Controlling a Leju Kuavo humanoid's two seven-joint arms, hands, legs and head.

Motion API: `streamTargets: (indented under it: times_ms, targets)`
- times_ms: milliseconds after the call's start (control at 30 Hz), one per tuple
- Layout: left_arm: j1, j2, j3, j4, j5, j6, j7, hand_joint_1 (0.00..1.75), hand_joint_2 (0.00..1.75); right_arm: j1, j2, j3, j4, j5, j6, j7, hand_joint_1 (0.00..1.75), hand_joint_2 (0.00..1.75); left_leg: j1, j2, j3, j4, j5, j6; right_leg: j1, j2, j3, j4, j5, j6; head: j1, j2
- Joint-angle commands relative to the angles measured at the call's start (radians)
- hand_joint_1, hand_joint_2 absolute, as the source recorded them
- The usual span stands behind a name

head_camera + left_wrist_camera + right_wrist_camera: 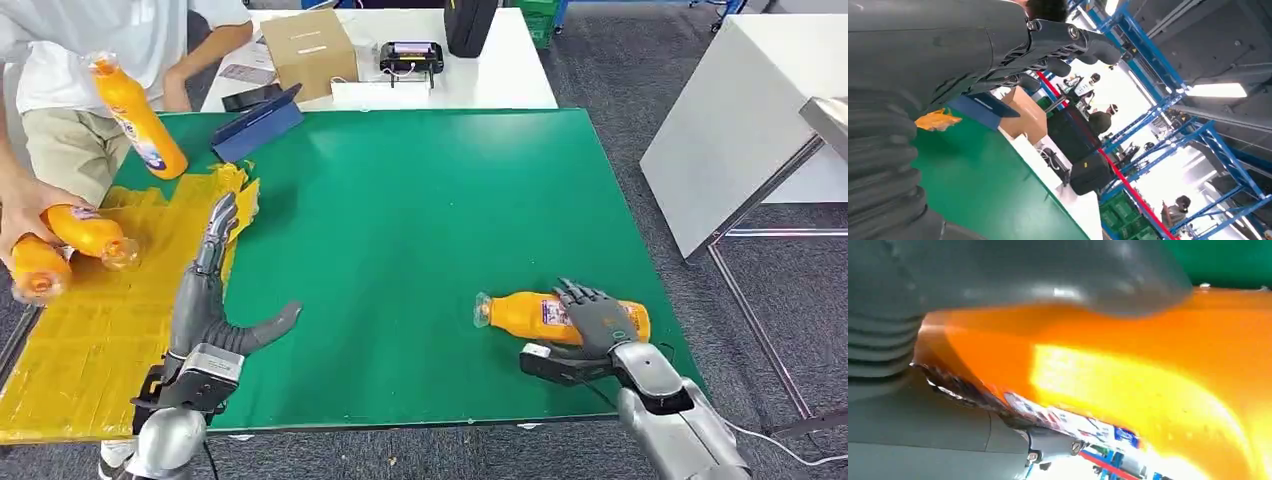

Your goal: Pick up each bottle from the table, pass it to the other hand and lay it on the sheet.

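Bottle and right hand: I see the orange bottle [545, 316] lying on its side on the green table [420, 200], near the front right edge, with my right hand [590, 325] laid over its middle; the fingers [580, 297] drape over the top of the label and the thumb sits on the near side.
Grip: from the right wrist view the bottle [1128, 385] is pressed right against the palm, thumb [1048, 275] across it, so I read it as lying under the open hand, and it has not left the table.
Bottle look: orange liquid, clear cap end pointing to my left, a printed label around the middle.
Left hand: my left hand [215, 300] hangs over the edge of the yellow sheet [100, 320], fingers stretched forward and apart, thumb out to the side, holding nothing.
Sheet: it covers the left part of the table, crumpled at its far corner.
Person: someone at the far left holds two orange bottles [60, 250] low over the sheet and a third [138, 118] stands on the table by itself.
Beyond: a blue folder [258, 125] and a cardboard box [310, 50].
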Motion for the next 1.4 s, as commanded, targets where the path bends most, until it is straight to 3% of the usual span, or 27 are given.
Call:
streamTargets:
  times_ms: [33,200,233,733,767,800,833,867,900,1400]
  targets:
    - [-0.032,0.003,-0.027,0.058,0.013,0.005,0.000,0.00,1.75,-0.013,0.013,0.051,0.123,-0.011,-0.016,0.019,0.00,0.00,0.002,-0.003,0.004,-0.001,-0.001,-0.001,0.001,0.002,0.005,-0.002,-0.001,-0.002,0.000,0.000]
    - [-0.028,-0.001,-0.025,0.051,0.010,-0.003,0.008,0.00,1.75,-0.012,0.021,0.047,0.101,0.010,-0.037,0.031,0.00,0.00,0.001,-0.003,0.004,-0.001,-0.001,-0.001,0.000,0.002,0.006,-0.002,-0.001,-0.001,0.000,0.000]
    - [-0.026,-0.001,-0.026,0.051,0.010,-0.003,0.008,0.00,1.75,-0.012,0.021,0.046,0.100,0.010,-0.037,0.032,0.00,1.75,0.002,-0.003,0.005,-0.001,-0.002,-0.001,0.000,0.003,0.007,-0.002,-0.002,-0.002,0.000,0.000]
    - [-0.019,-0.004,-0.025,0.048,0.005,-0.004,0.011,0.00,1.75,-0.005,0.029,0.037,0.110,0.033,-0.036,0.054,0.00,1.75,0.002,-0.004,0.006,0.000,-0.001,-0.001,0.001,0.002,0.007,-0.002,-0.001,-0.002,0.000,0.000]
    - [-0.019,-0.004,-0.025,0.048,0.005,-0.005,0.011,0.00,1.75,-0.005,0.030,0.035,0.111,0.034,-0.034,0.055,0.10,1.75,0.002,-0.005,0.007,0.000,-0.001,-0.001,0.001,0.003,0.008,-0.002,-0.001,-0.002,0.000,0.000]
    - [-0.019,-0.005,-0.026,0.049,0.004,-0.004,0.011,0.00,1.75,-0.005,0.029,0.034,0.114,0.033,-0.033,0.054,0.89,1.75,0.002,-0.005,0.007,0.000,-0.001,-0.001,0.001,0.003,0.008,-0.002,-0.001,-0.002,0.000,0.000]
    - [-0.020,-0.004,-0.027,0.050,0.004,-0.004,0.010,0.00,1.75,-0.009,0.027,0.035,0.125,0.033,-0.026,0.054,1.41,1.75,0.002,-0.005,0.008,-0.001,-0.001,-0.001,0.001,0.003,0.007,-0.002,-0.001,-0.003,0.000,0.000]
    - [-0.020,-0.004,-0.028,0.050,0.004,-0.003,0.010,0.00,1.75,-0.010,0.024,0.037,0.134,0.035,-0.020,0.053,1.62,1.75,0.002,-0.005,0.007,0.000,-0.001,-0.001,0.001,0.002,0.006,-0.002,-0.001,-0.002,0.000,0.000]
    - [-0.020,-0.004,-0.029,0.051,0.004,-0.003,0.010,0.00,1.75,-0.011,0.024,0.037,0.136,0.036,-0.019,0.052,1.73,1.75,0.002,-0.004,0.008,0.000,-0.001,-0.001,0.001,0.003,0.007,-0.002,-0.001,-0.003,0.000,0.000]
    - [-0.018,-0.001,-0.031,0.048,0.006,-0.005,0.012,0.00,1.75,-0.017,0.047,0.025,0.144,0.028,-0.031,0.046,1.75,1.75,0.001,-0.003,0.008,-0.001,0.000,0.000,0.000,0.002,0.009,-0.002,0.000,-0.001,0.000,0.000]
